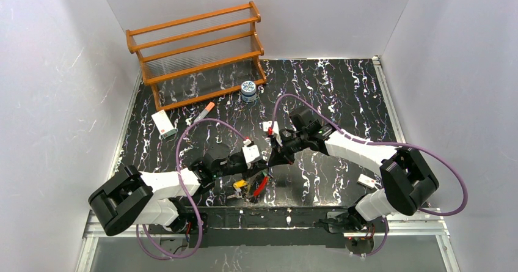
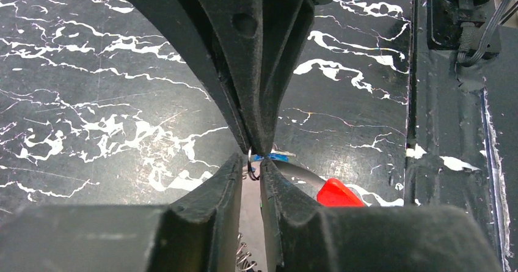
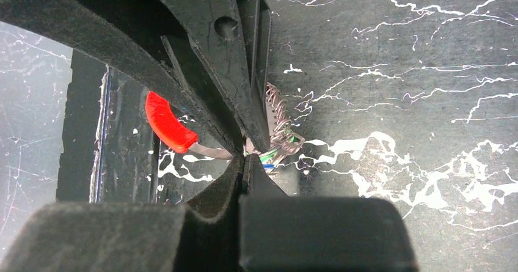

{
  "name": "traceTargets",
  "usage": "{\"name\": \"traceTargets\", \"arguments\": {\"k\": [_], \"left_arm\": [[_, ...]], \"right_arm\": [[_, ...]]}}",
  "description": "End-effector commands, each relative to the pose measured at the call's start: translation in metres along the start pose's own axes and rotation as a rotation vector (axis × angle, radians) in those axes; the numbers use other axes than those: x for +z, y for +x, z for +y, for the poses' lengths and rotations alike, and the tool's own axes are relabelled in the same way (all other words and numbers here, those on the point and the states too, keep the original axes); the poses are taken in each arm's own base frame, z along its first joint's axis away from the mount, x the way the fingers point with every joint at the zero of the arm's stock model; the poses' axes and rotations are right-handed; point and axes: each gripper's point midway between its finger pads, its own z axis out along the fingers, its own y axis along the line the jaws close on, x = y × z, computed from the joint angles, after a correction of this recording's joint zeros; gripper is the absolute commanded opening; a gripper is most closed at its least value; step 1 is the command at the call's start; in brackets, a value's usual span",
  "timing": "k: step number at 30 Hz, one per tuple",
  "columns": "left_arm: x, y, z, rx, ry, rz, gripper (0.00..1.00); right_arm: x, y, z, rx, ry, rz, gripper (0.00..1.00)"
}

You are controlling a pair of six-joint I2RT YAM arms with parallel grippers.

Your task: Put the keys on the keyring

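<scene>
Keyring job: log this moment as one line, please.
right gripper shut at keyring wire | left gripper jaws narrow, tip to tip with it, grip unclear | keys bunched nearby

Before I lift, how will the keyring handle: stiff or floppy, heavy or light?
The keyring is probably stiff: its red part keeps a smooth arc. It looks thin, so likely light and prone to pivot in a pinch. The keys lie bunched near it and may swing or drag if threaded.
</scene>
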Motion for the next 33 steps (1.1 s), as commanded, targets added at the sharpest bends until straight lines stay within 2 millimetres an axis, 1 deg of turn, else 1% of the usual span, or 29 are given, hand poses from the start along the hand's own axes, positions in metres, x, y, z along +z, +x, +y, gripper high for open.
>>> {"name": "traceTargets", "arguments": {"k": [1,3,4,5,10,12,13,16,19,21,25,27,30,31,33], "left_arm": [[0.006,-0.014,0.0,0.025,0.02,-0.025,0.11],[0.006,-0.015,0.0,0.024,0.021,-0.026,0.03],[0.006,-0.015,0.0,0.025,0.02,-0.028,0.0],[0.005,-0.016,0.0,0.023,0.02,-0.029,0.0],[0.003,-0.016,0.002,0.006,0.002,-0.031,0.0],[0.002,-0.018,0.002,-0.001,-0.008,-0.04,0.0],[0.001,-0.018,0.003,-0.008,-0.016,-0.045,0.0],[-0.002,-0.021,0.007,-0.023,-0.054,-0.069,0.0],[-0.007,-0.026,0.011,-0.045,-0.094,-0.116,0.0],[-0.01,-0.03,0.013,-0.064,-0.117,-0.149,0.0],[-0.016,-0.039,0.013,-0.097,-0.137,-0.216,0.0],[-0.019,-0.045,0.012,-0.102,-0.141,-0.258,0.0],[-0.025,-0.052,0.014,-0.115,-0.161,-0.317,0.0],[-0.026,-0.054,0.014,-0.117,-0.166,-0.328,0.0],[-0.027,-0.055,0.013,-0.116,-0.164,-0.335,0.0]], "right_arm": [[-0.002,-0.027,0.0,-0.07,-0.011,-0.05,0.01],[-0.002,-0.026,0.001,-0.069,-0.011,-0.048,0.01],[-0.002,-0.026,0.001,-0.067,-0.009,-0.047,0.01],[-0.002,-0.026,0.0,-0.067,-0.006,-0.048,0.01],[-0.004,-0.028,0.001,-0.072,0.014,-0.076,0.21],[-0.006,-0.031,0.001,-0.071,0.034,-0.104,0.3],[-0.007,-0.033,0.001,-0.077,0.045,-0.123,0.37],[-0.013,-0.041,0.001,-0.089,0.081,-0.19,0.5],[-0.022,-0.047,0.0,-0.1,0.117,-0.26,0.58],[-0.028,-0.047,0.001,-0.104,0.131,-0.301,0.61],[-0.037,-0.046,0.002,-0.082,0.135,-0.365,0.61],[-0.038,-0.047,0.005,-0.075,0.114,-0.384,0.56],[-0.038,-0.047,0.005,-0.063,0.091,-0.391,0.46],[-0.037,-0.047,0.005,-0.063,0.083,-0.39,0.44],[-0.036,-0.046,0.005,-0.055,0.075,-0.387,0.43]]}}
